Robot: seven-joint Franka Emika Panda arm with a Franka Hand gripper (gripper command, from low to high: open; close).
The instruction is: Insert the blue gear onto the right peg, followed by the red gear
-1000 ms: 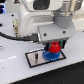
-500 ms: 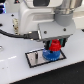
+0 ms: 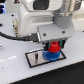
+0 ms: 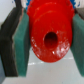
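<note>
In the exterior view, the blue gear (image 3: 50,55) lies flat on the black-rimmed grey plate (image 3: 34,58), near the plate's right side. The red gear (image 3: 53,48) sits directly above it, held between my gripper's (image 3: 53,46) fingers. In the wrist view the red gear (image 4: 50,33) fills the picture, its central hole showing, with a green pad (image 4: 22,45) pressed against its side. My gripper is shut on the red gear. The right peg is hidden under the gears and the hand.
A thick black cable (image 3: 17,36) runs from the exterior view's left to the hand. The white arm body (image 3: 40,12) looms over the plate. White tabletop (image 3: 15,70) surrounds the plate.
The hand with the red gear has hardly moved; it seems to sit slightly lower over the blue gear.
</note>
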